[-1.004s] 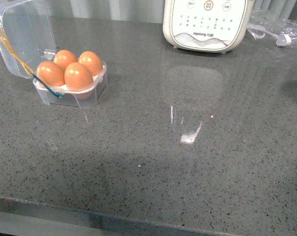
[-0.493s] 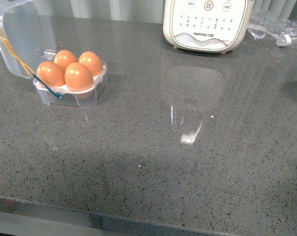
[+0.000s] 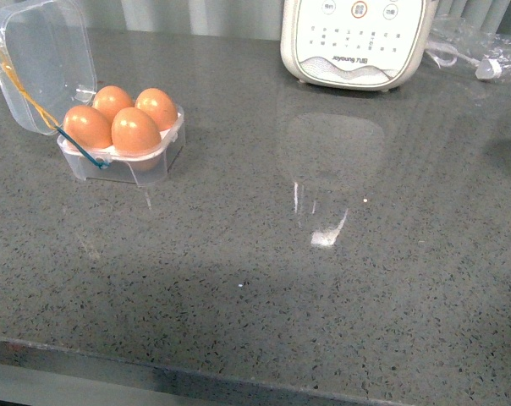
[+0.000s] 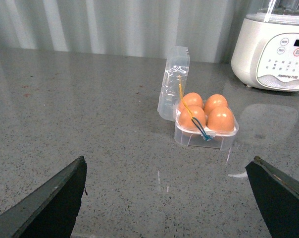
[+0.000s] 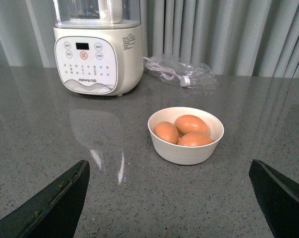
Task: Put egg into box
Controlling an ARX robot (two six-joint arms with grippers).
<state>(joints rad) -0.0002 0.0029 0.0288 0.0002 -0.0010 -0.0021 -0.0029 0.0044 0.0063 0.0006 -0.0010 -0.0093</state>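
The clear box point(image 3: 151, 166) stands at the far left of the grey counter with its lid point(image 3: 42, 61) hinged open. Orange-brown eggs point(image 3: 135, 129) fill all its hollows. The left wrist view shows the same box point(image 4: 205, 140) with its eggs point(image 4: 221, 119), well ahead of my open, empty left gripper point(image 4: 169, 159). My right gripper point(image 5: 169, 162) is open and empty, well short of a white bowl point(image 5: 189, 153) holding three more eggs point(image 5: 190, 124). Neither arm shows in the front view.
A large white appliance with buttons point(image 3: 353, 42) stands at the back of the counter and also shows in the right wrist view point(image 5: 97, 59). A clear bag with a cable point(image 5: 181, 74) lies behind the bowl. The counter's front edge point(image 3: 239, 372) runs along the bottom.
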